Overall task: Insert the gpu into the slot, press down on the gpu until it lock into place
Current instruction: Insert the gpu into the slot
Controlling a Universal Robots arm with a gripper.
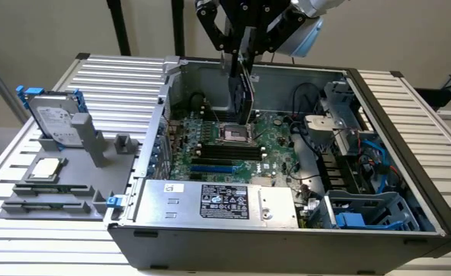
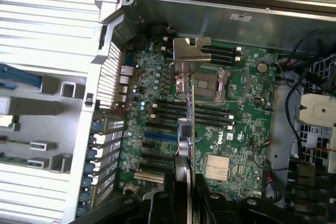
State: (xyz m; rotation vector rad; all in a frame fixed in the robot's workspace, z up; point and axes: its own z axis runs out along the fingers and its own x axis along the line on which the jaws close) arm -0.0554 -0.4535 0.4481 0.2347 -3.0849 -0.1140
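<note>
At the near edge, the slatted desk (image 1: pixel 41 253) is seen carrying an open computer case (image 1: pixel 286 256). Inside the case's front wall, a silver labelled box (image 1: pixel 218 201) is laid flat. Just behind it, on the green board (image 1: pixel 275 135), the blue slot (image 1: pixel 214 169) is found, with black memory strips (image 1: pixel 229 151) set parallel beyond it and a square silver socket (image 1: pixel 236 133) farther back.

The graphics card (image 1: pixel 246 95) is held upright in the air above the board, roughly over the socket, and is not seated in the blue slot, which lies nearer the front. The card is gripped at its upper part by the tool (image 1: pixel 246 54), whose fingers are closed against its two faces. In the wrist view the card is seen edge-on, with its silver bracket (image 2: pixel 190 51) at the far end.

To the exterior view's left, a grey tray (image 1: pixel 57 190) is placed on the desk, and a hard drive (image 1: pixel 57 118) is propped at its far end.
</note>
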